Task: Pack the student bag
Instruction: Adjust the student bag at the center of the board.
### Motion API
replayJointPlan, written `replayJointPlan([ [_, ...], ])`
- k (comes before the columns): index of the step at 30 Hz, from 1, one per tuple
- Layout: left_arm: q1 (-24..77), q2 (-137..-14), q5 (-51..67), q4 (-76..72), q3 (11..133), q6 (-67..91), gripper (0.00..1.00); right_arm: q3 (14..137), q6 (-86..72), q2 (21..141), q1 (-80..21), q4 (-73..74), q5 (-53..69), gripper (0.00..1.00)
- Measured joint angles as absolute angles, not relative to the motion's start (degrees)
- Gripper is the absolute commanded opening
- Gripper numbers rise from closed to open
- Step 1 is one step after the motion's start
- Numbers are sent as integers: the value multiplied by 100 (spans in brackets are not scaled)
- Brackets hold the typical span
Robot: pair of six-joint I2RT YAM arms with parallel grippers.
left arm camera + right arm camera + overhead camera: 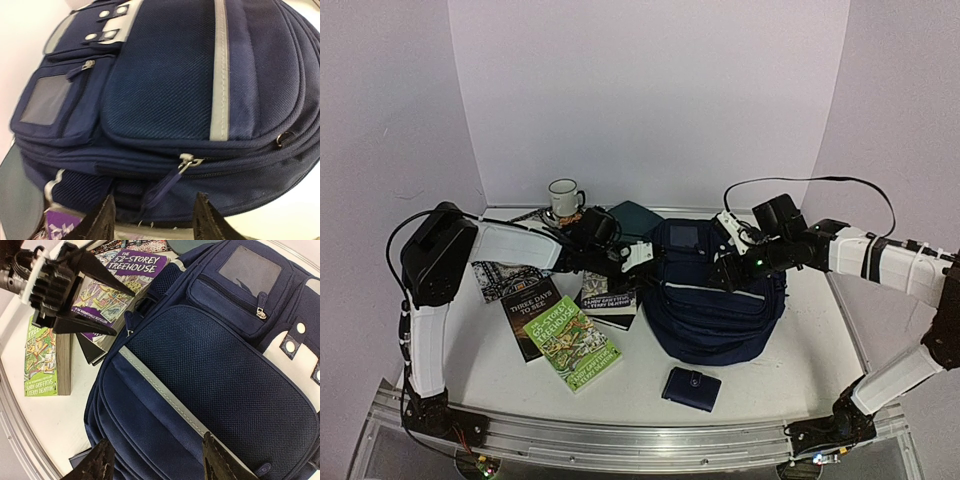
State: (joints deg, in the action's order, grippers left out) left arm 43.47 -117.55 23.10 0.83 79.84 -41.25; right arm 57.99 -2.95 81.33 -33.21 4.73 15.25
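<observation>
The student bag [715,300], a large navy backpack with a thin pale stripe, lies at the table's middle. My left gripper [645,255] is at its left side, low over a book. In the left wrist view the left gripper [155,220] is open, and a white zipper slider [186,162] with a navy pull strap [162,187] hangs just ahead of the gap, untouched. My right gripper [728,268] hovers over the bag's upper right. In the right wrist view the right gripper [160,465] is open above the stripe [165,395], holding nothing.
Left of the bag lie a green book [572,342], a dark book [535,312] and a purple-covered book [125,270] under the left gripper. A white mug [563,198] and a teal book [635,217] stand behind. A small navy wallet [691,388] lies near the front edge.
</observation>
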Motion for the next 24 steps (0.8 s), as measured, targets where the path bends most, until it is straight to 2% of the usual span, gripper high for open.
replayJointPlan([
  [6,4355,-12044,2699,91,8143,-4206,31,5846,-274,8165,-3350,515,1525,60],
  [10,4355,-12051,2853,91,8143,-4207,11,5907,-253,8173,-3358,516,1501,60],
  [13,4355,-12050,2903,117,8142,-4207,1,5913,-228,8189,-3381,519,1455,60],
  [24,4358,-11578,3052,271,7850,-3866,0,5544,928,8222,-3910,476,927,61],
])
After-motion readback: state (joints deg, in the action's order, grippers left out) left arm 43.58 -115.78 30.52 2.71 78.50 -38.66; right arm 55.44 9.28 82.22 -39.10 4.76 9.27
